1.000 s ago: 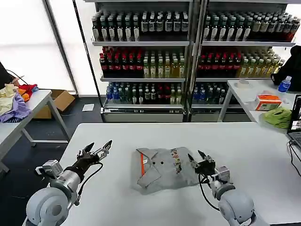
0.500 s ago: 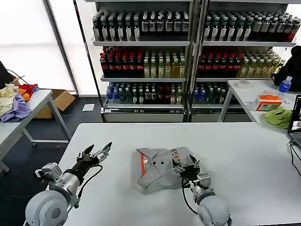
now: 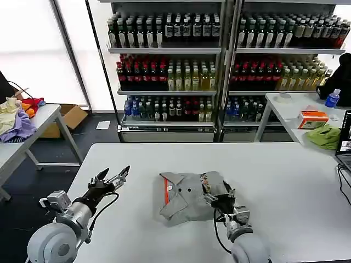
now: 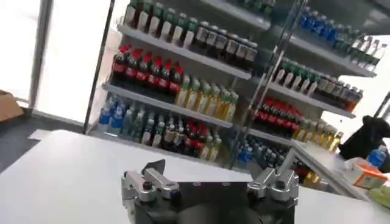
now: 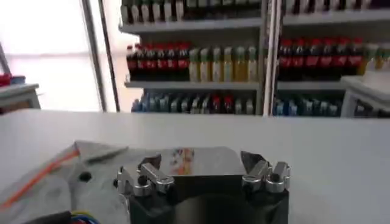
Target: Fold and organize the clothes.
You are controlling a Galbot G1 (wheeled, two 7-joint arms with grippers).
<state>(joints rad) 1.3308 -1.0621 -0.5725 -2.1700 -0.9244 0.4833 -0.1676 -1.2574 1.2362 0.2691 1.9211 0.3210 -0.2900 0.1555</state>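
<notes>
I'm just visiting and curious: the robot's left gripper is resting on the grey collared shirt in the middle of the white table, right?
Not quite: it is the right gripper that rests on the grey collared shirt. The head view shows the left gripper open in the air, well clear of the shirt, above the white table.

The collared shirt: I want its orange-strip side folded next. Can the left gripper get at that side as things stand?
Probably yes. The left gripper hovers open over bare table, with nothing between it and the orange-strip edge of the collared shirt. The right gripper is over the shirt's opposite side, out of the way.
</notes>
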